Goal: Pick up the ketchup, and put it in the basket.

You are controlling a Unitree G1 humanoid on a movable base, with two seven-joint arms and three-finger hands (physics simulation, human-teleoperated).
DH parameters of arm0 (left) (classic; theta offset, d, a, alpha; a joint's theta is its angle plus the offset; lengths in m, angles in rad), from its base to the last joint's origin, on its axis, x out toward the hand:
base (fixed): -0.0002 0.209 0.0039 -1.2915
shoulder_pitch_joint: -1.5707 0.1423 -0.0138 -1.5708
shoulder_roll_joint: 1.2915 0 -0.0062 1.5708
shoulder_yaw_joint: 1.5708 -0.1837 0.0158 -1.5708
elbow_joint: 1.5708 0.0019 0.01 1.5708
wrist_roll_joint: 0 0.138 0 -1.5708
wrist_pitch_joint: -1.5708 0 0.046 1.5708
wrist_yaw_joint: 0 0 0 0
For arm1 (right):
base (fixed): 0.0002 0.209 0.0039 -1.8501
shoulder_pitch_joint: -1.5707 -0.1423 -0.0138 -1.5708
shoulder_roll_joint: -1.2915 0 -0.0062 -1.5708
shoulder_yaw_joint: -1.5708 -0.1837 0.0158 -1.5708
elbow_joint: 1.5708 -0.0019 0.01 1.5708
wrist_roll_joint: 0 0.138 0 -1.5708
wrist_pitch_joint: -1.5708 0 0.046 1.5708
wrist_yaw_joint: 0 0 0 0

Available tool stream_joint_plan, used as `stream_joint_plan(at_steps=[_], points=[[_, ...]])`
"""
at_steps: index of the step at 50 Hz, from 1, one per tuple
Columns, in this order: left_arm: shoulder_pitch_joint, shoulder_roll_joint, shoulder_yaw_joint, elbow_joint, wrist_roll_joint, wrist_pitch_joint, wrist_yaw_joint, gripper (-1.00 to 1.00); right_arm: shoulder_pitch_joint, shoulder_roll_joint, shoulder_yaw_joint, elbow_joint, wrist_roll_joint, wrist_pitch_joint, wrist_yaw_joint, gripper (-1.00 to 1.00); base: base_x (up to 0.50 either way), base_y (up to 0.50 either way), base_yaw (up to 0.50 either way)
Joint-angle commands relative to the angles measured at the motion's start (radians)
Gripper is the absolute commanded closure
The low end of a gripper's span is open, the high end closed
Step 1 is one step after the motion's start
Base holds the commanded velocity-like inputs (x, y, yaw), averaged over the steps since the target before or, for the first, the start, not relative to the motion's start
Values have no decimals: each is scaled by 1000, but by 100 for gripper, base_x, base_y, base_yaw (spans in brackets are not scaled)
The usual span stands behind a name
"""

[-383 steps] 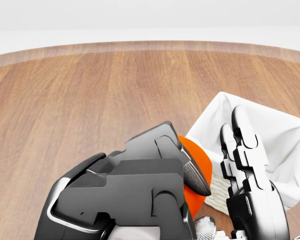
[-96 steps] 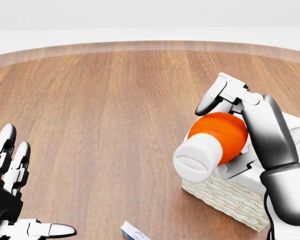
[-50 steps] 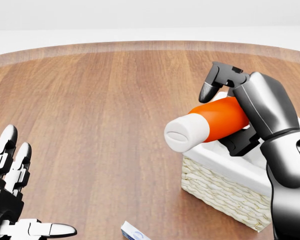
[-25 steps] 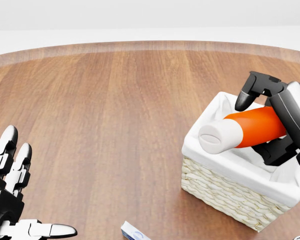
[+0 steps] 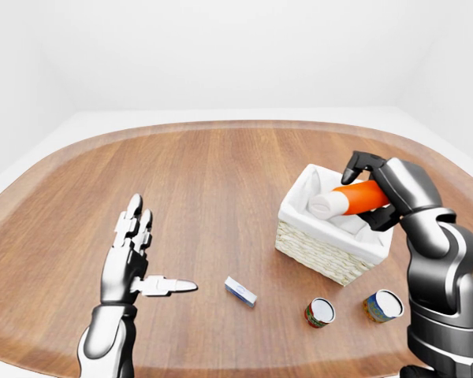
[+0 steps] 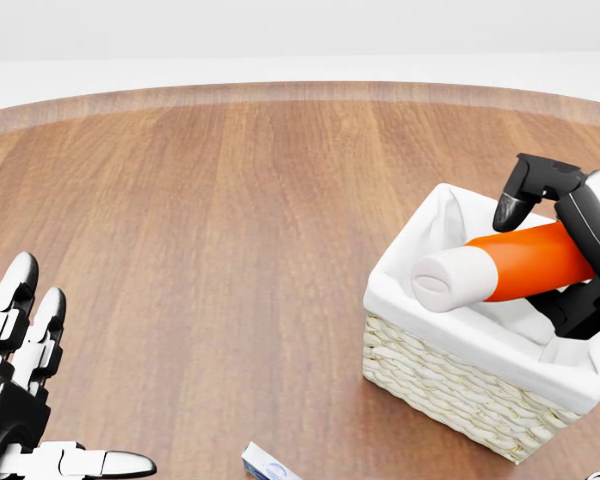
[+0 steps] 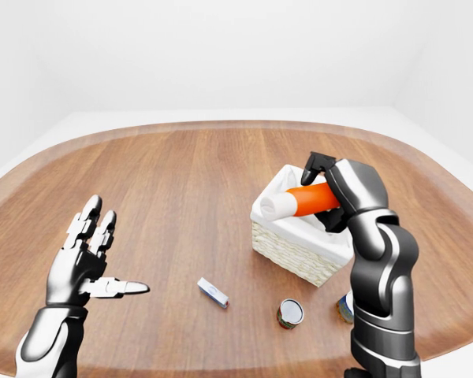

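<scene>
The ketchup [image 6: 530, 262] is an orange bottle with a white cap. It lies on its side at the open top of the basket, cap pointing to the view's left. The basket [image 6: 450, 385] is wicker with a white cloth lining and stands at the right of the head view. My right hand [image 6: 545, 268] is shut on the bottle's orange body, one finger over it and the others under it. My left hand [image 6: 25, 400] is open and empty at the lower left, far from the basket. Whether the bottle touches the lining is not clear.
A small white and blue box [image 5: 240, 290] lies on the wooden table [image 5: 205, 181] below and left of the basket. Two cans [image 5: 320, 312] [image 5: 382, 305] stand below the basket near the table's near edge.
My right hand has carried the ketchup to the right and down, from above the basket's left rim to its open top. The left hand has not moved.
</scene>
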Motion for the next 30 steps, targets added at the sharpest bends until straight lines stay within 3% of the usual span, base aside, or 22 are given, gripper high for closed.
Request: stream_joint_plan(at_steps=[1, 15, 30], points=[[1, -1, 1, -4, -2, 0, -2, -100, -26, -4, 4, 32, -65, 0, 11, 100, 0, 0, 0], [5, -1, -4, 2, 2, 0, -3, -100, -37, -21, 8, 127, -74, 0, -41, 100, 0, 0, 0], [12, -4, -11, -3, 6, 0, -6, -100, -61, -27, 26, 151, -124, 0, -9, 100, 0, 0, 0]])
